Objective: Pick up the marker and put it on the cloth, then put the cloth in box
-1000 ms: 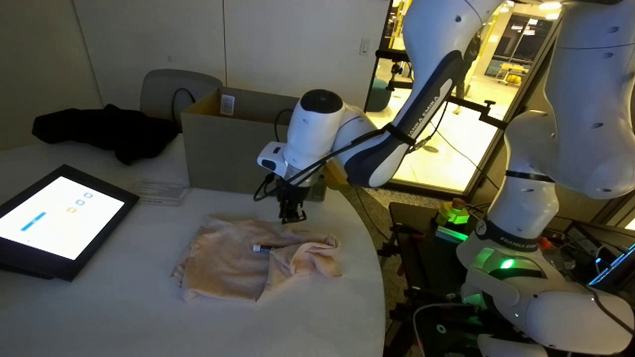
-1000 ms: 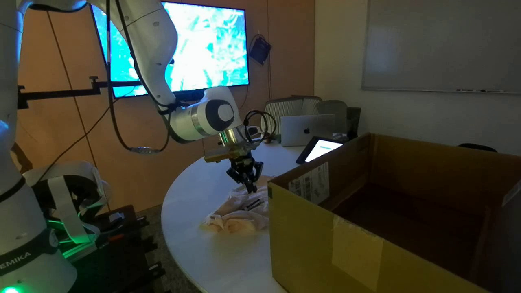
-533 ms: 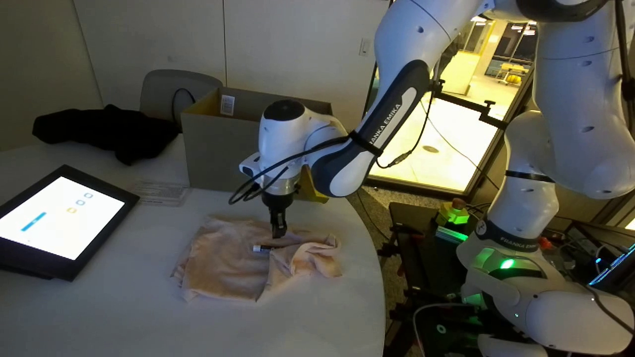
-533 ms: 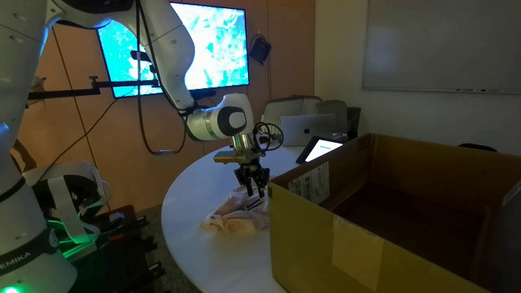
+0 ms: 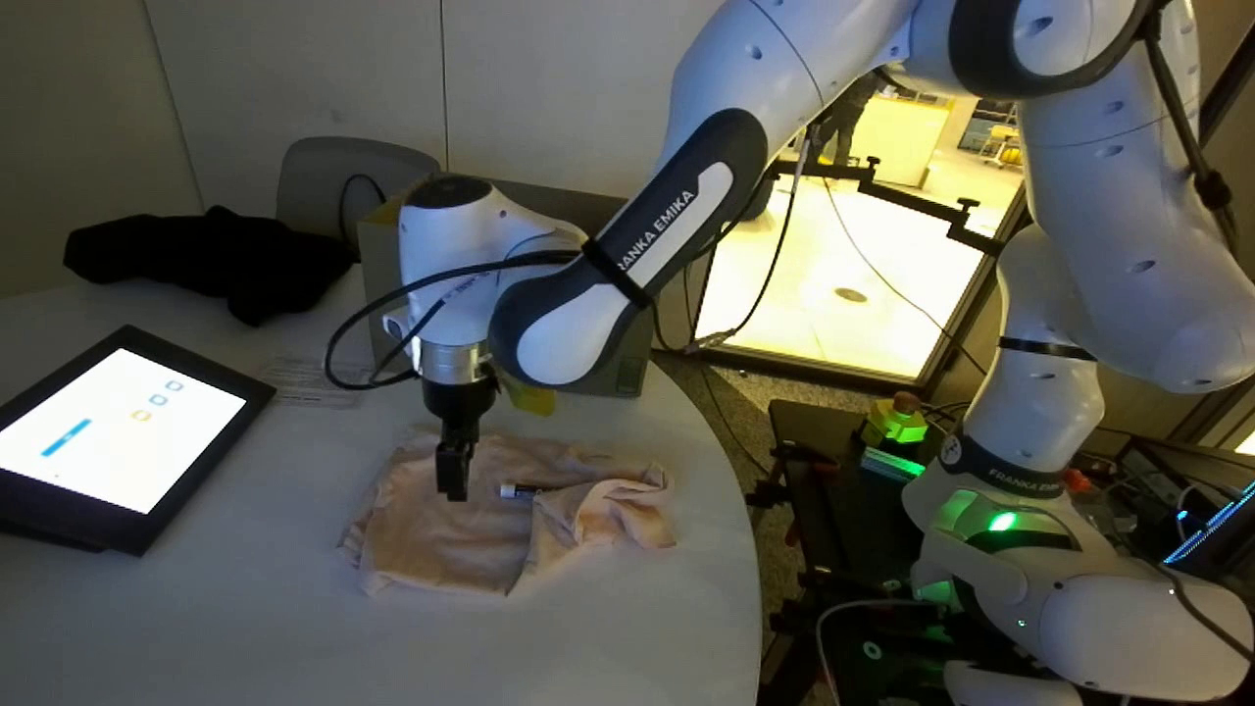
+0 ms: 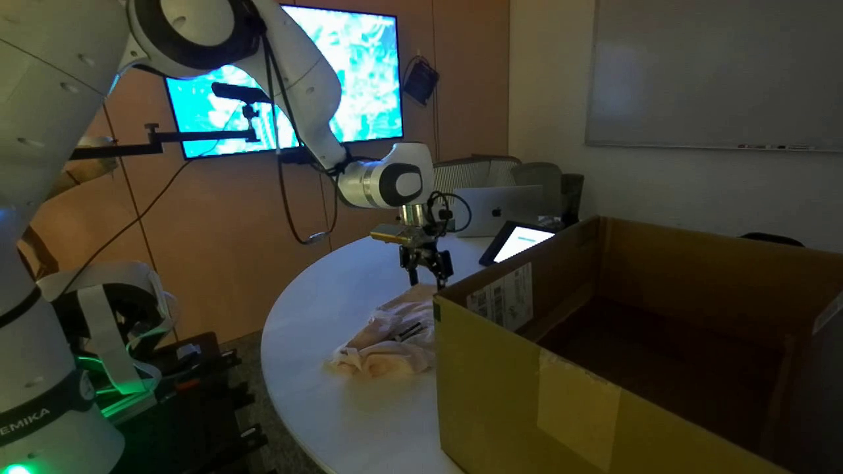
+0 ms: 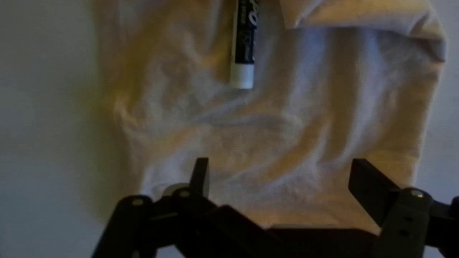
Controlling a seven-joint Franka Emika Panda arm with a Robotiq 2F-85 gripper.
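The beige-pink cloth (image 5: 441, 544) lies rumpled on the table, its folded-over part toward the robot's side. On it rests the marker (image 5: 520, 491), dark with a white end; a fold covers some of its other end. My gripper (image 5: 453, 482) hangs above the cloth, off to one side of the marker. In the wrist view the gripper (image 7: 279, 166) stands wide open, only cloth (image 7: 251, 143) showing beneath the gap, while the marker (image 7: 244, 43) lies ahead at the top edge. The brown cardboard box (image 6: 500, 395) stands open-topped beside the cloth; the arm partly hides it in an exterior view.
A tablet with a lit screen (image 5: 127, 431) sits at the table's side. Behind it are a black fabric bundle (image 5: 206, 260) and a flat clear case (image 5: 304, 382). A silver laptop (image 6: 498, 210) stands farther back on the round table.
My gripper has swung from the box side across the cloth, past the marker, and turned. Its jaws have gone from nearly shut to wide apart. Marker, cloth and box have stayed put.
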